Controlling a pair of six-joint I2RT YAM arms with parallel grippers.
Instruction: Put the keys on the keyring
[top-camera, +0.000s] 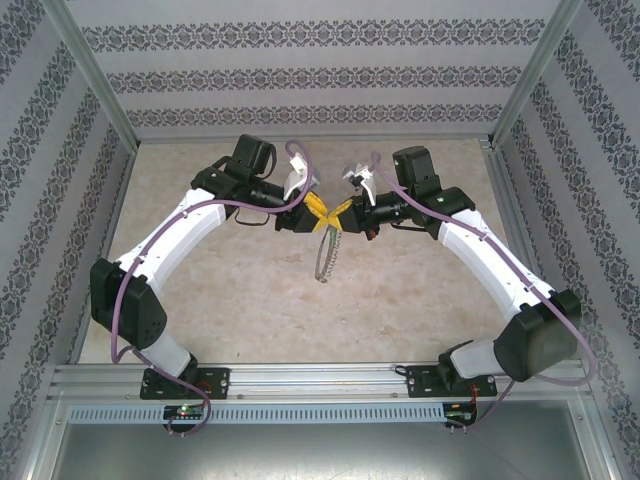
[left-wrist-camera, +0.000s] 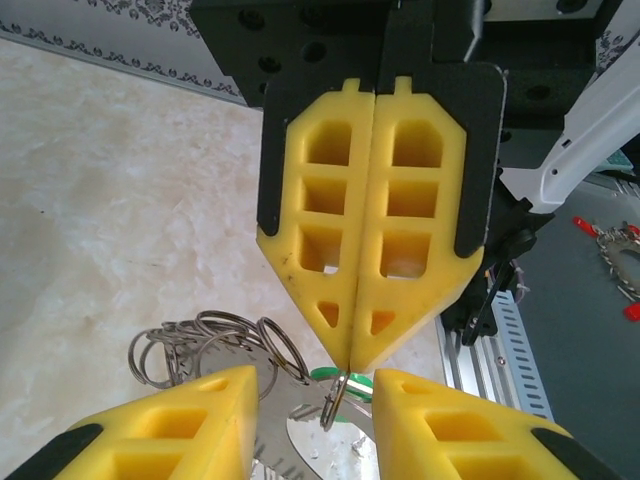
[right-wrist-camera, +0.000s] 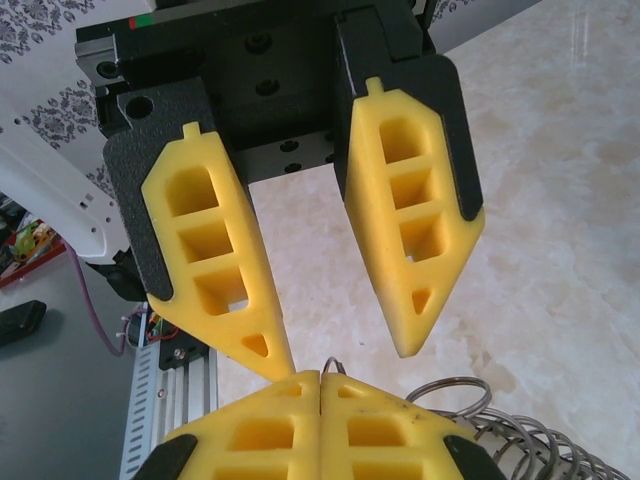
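Note:
Above the middle of the table, my left gripper (top-camera: 305, 215) and right gripper (top-camera: 335, 213) meet tip to tip. The keyring (top-camera: 325, 255) hangs from them as a floppy silvery loop. In the left wrist view my left gripper (left-wrist-camera: 315, 385) has its fingers partly apart across the keyring's flat metal band (left-wrist-camera: 290, 420), with small rings (left-wrist-camera: 200, 340) bunched to the left. My right gripper (left-wrist-camera: 350, 362) is shut, pinching a small wire ring (left-wrist-camera: 334, 399) beside the green-headed key (left-wrist-camera: 325, 374). In the right wrist view that wire ring (right-wrist-camera: 333, 365) pokes out of my shut right gripper (right-wrist-camera: 320, 378).
The marbled tabletop (top-camera: 250, 300) lies below both arms. An aluminium rail (top-camera: 320, 380) runs along the near edge where the arm bases are bolted. Patterned walls (top-camera: 320, 80) and metal frame posts (top-camera: 95, 75) close in the back and sides.

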